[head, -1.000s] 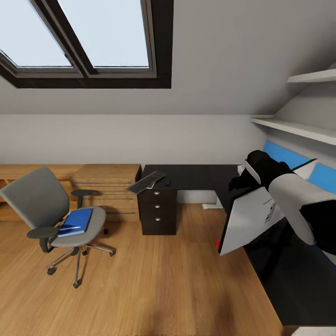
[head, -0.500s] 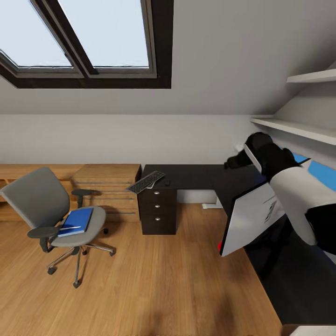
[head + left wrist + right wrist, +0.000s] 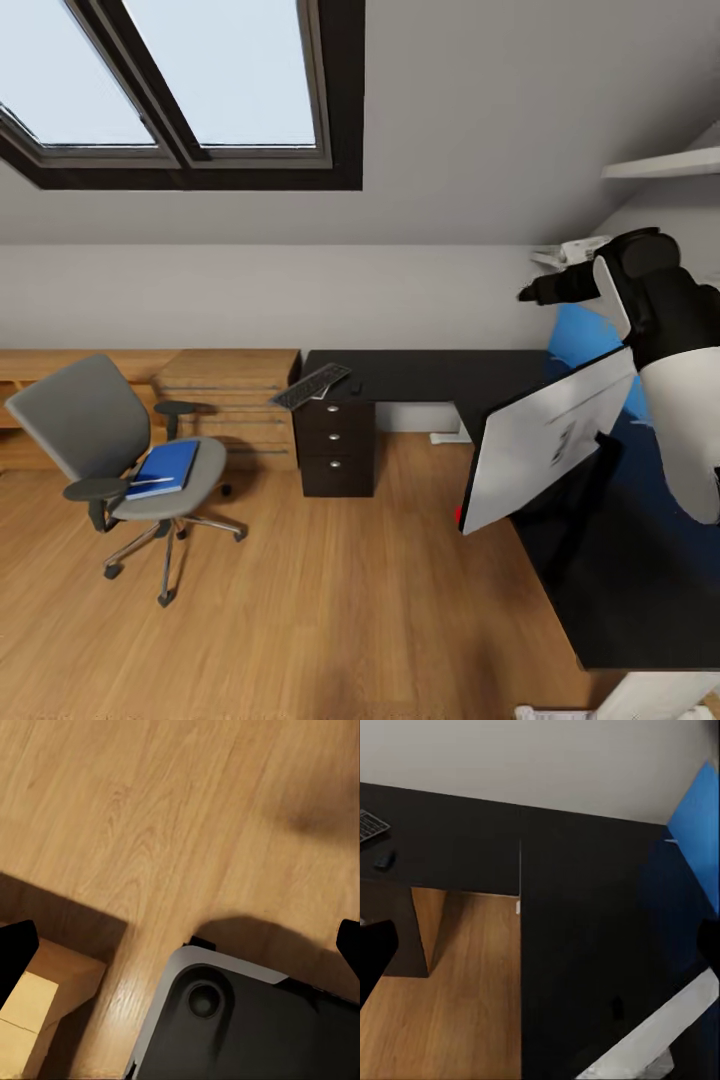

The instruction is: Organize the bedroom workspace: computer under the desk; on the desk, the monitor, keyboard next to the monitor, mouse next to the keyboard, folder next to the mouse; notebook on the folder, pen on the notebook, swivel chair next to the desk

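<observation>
Jaws of the right gripper stand apart and empty, raised above the monitor; left jaws are also spread, facing the wood floor. Monitor stands tilted on the desk surface, white back showing. Keyboard overhangs the surface edge above the drawer unit, mouse just beside it. Folder lies on the swivel chair seat.

monitor: screen face turned away
desk: right end hidden behind right arm
notebook: too small to make out
</observation>
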